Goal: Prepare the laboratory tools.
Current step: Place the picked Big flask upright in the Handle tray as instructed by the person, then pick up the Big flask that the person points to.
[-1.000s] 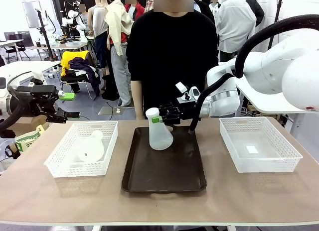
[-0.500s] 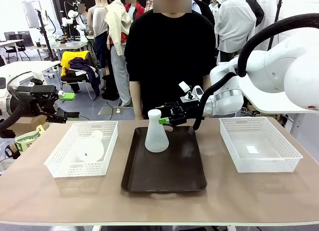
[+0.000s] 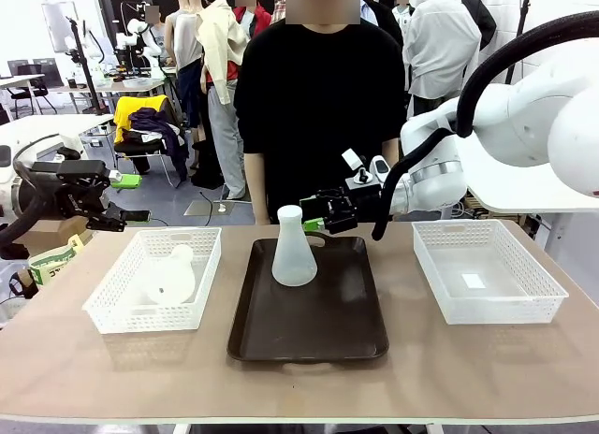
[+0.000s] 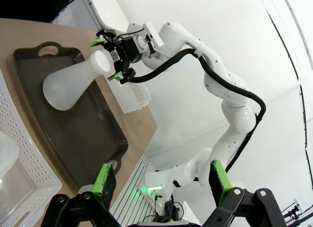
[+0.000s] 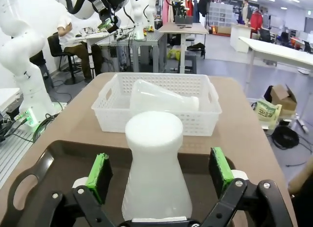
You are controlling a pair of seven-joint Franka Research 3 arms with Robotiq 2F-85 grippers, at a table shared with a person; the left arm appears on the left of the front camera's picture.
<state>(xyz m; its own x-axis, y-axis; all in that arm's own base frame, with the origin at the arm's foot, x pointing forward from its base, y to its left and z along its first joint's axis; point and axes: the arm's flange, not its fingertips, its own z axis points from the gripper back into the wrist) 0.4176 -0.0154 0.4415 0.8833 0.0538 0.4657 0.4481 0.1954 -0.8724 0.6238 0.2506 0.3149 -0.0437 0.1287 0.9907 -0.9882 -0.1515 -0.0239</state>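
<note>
One translucent white flask (image 3: 294, 252) stands upright at the far end of the dark brown tray (image 3: 309, 336). My right gripper (image 3: 321, 223) is open just to the right of its neck, not touching it. In the right wrist view the flask (image 5: 156, 168) rises close in front of my right gripper (image 5: 160, 172), whose green pads (image 5: 100, 170) stand wide to either side. A second flask (image 3: 168, 277) lies on its side in the left white basket (image 3: 112, 312). My left gripper (image 3: 131, 198) hovers open beyond that basket's far left corner, holding nothing. From the left wrist, my left gripper (image 4: 161, 183) looks across at the flask (image 4: 73, 80).
A white basket (image 3: 524, 308) on the right holds only a small white slip. A person in a black top (image 3: 318, 97) stands at the far edge behind the tray. The near half of the tray is bare.
My right gripper opened and let go of the flask, which went from tilted to standing upright on the tray. The gripper then drew back to the right. The left arm stayed still.
</note>
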